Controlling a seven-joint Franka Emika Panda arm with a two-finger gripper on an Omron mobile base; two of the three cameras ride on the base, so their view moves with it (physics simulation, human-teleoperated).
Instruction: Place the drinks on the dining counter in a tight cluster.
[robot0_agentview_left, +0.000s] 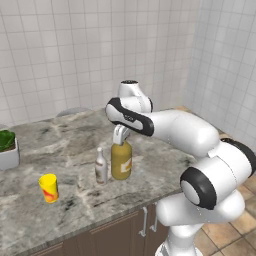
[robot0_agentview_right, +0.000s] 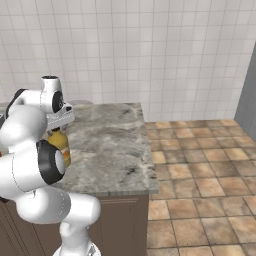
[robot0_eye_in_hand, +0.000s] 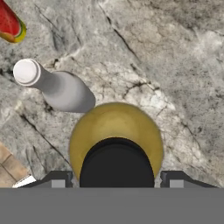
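Note:
A big orange-yellow bottle (robot0_agentview_left: 121, 161) with a black cap stands upright on the grey-brown marbled dining counter (robot0_agentview_left: 165, 160). A slim beige-white bottle (robot0_agentview_left: 101, 167) stands close to its left, a small gap between them. My gripper (robot0_agentview_left: 120, 136) hangs straight down over the big bottle's cap. In the hand view the gripper (robot0_eye_in_hand: 117, 179) is open, one finger on each side of the black cap, with a narrow gap on both sides. There the yellow bottle (robot0_eye_in_hand: 116, 127) sits just ahead, and the slim bottle (robot0_eye_in_hand: 61, 89) lies up and to the left. From the right base view the yellow bottle (robot0_agentview_right: 60, 145) peeks out behind my arm.
A short yellow cup (robot0_agentview_left: 49, 188) with red marks stands near the counter's front edge, left of the bottles. A white pot with a green plant (robot0_agentview_left: 7, 150) sits at the far left. The counter (robot0_agentview_right: 110, 145) ends at the right above tiled floor (robot0_agentview_right: 200, 165).

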